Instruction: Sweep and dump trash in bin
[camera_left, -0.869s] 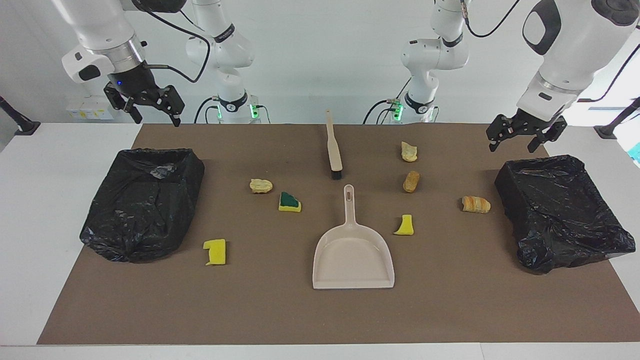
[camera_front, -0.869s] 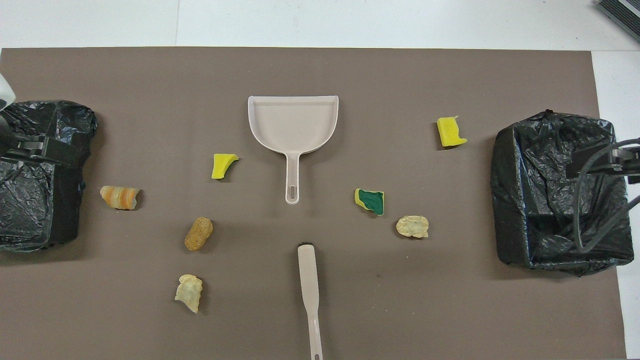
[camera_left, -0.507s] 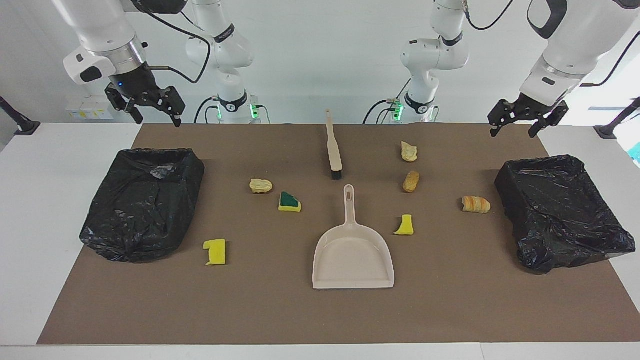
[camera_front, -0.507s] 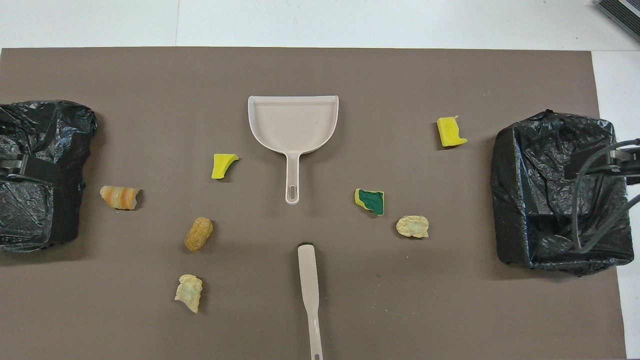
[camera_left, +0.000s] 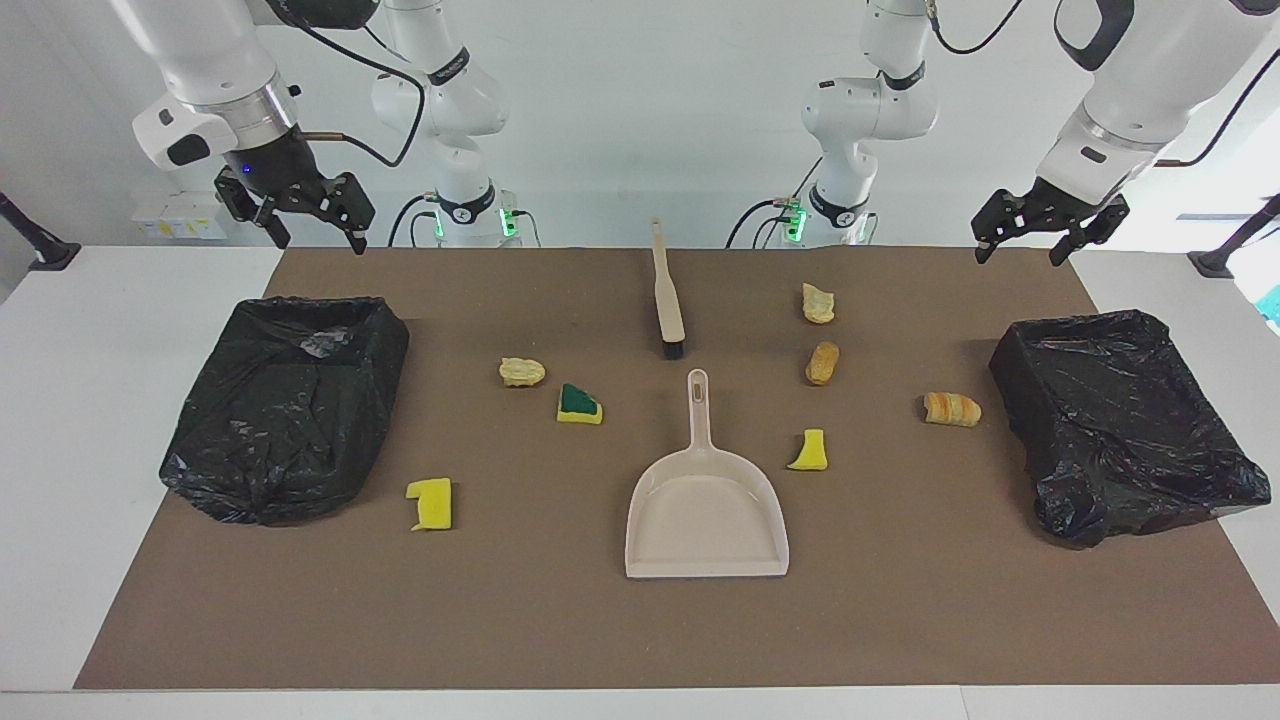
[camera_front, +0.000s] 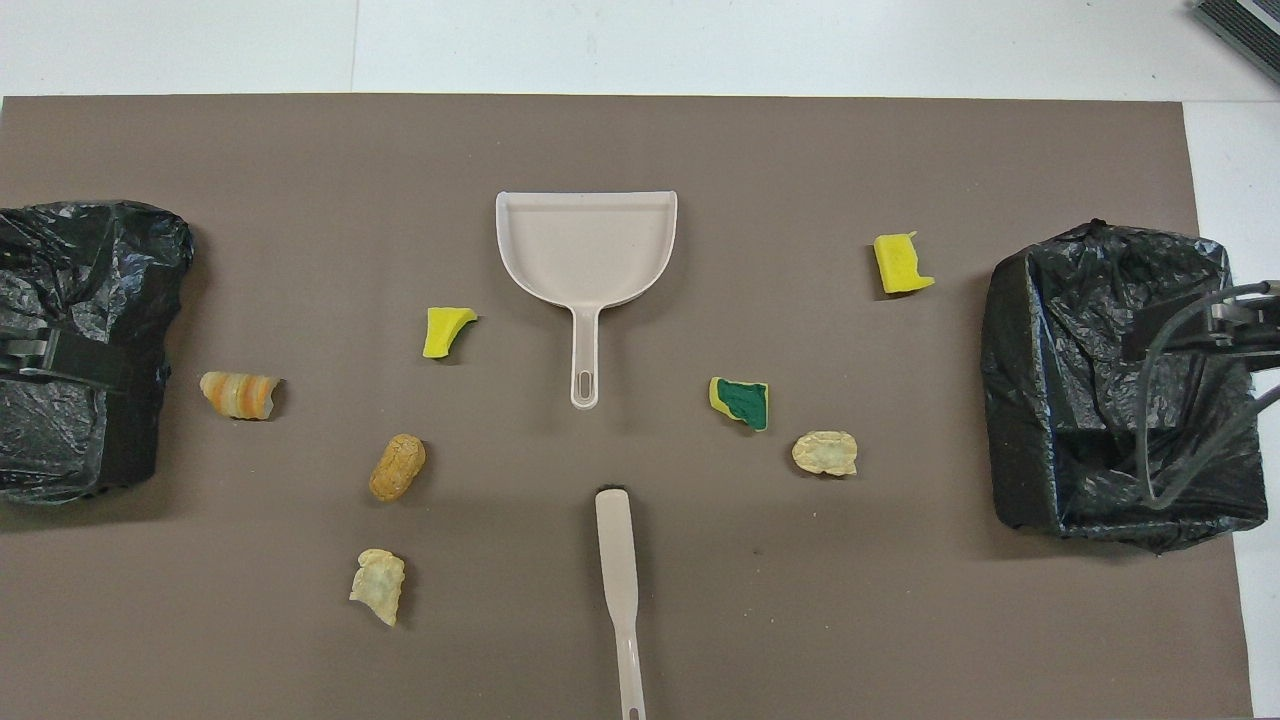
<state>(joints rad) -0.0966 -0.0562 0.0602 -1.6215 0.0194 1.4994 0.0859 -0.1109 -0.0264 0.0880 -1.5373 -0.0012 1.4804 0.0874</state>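
Observation:
Several trash scraps lie on the brown mat (camera_left: 900, 620): yellow sponge pieces (camera_left: 432, 503) (camera_left: 810, 451), a green-topped wedge (camera_left: 579, 404) and tan to orange lumps (camera_left: 522, 372) (camera_left: 822, 363) (camera_left: 818, 303) (camera_left: 951, 409). One black-lined bin (camera_left: 285, 400) stands at the right arm's end, a second bin (camera_left: 1120, 420) at the left arm's end. My right gripper (camera_left: 312, 228) hangs open and empty high over the first bin (camera_front: 1060, 350). My left gripper (camera_left: 1020, 245) hangs open and empty over the second bin (camera_front: 90, 250).
A beige dustpan (camera_left: 706, 510) lies mid-mat, handle toward the robots. A beige hand brush (camera_left: 666, 300) with black bristles lies nearer to the robots, bristles toward the dustpan handle. White tabletop (camera_left: 100, 400) borders the mat.
The left gripper has risen and drawn back above its bin. The right gripper has shifted only slightly. Nothing on the mat has moved.

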